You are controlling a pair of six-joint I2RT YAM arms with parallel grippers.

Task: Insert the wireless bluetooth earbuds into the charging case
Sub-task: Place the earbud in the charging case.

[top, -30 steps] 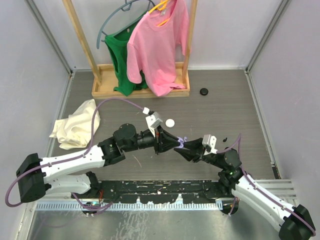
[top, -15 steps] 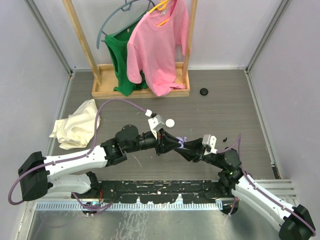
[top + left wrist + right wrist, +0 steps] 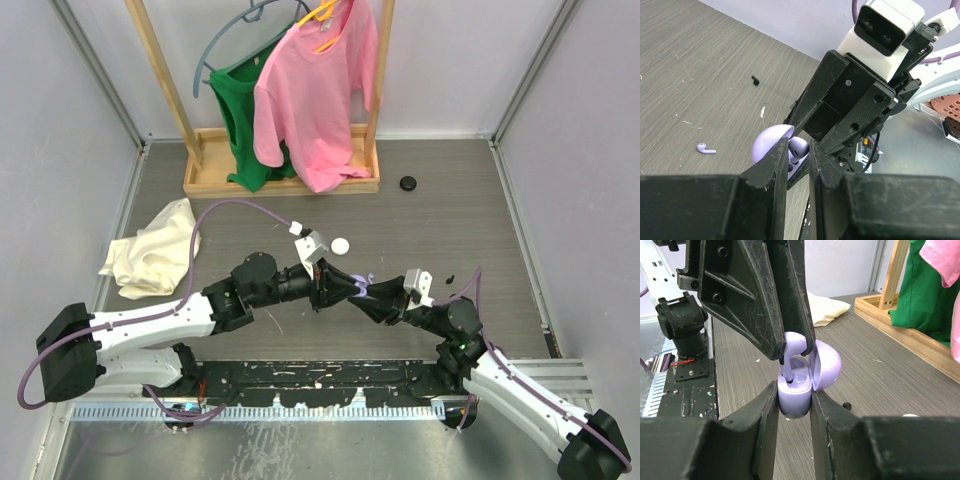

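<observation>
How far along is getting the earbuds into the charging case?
Done: the right gripper has the lilac charging case clamped, lid open. In hand: the left gripper pinches a lilac earbud, its stem tip inside the case. Left: seat it fully; a second lilac earbud lies on the table.

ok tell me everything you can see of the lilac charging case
The charging case is a small, rounded, glossy lilac shell that looks like plastic. It stands upright above the table, its base squeezed between the fingers of the right gripper. Its domed lid is hinged open and tipped back. A lilac earbud, pinched by the left gripper, has its stem dipping into the open well.
</observation>
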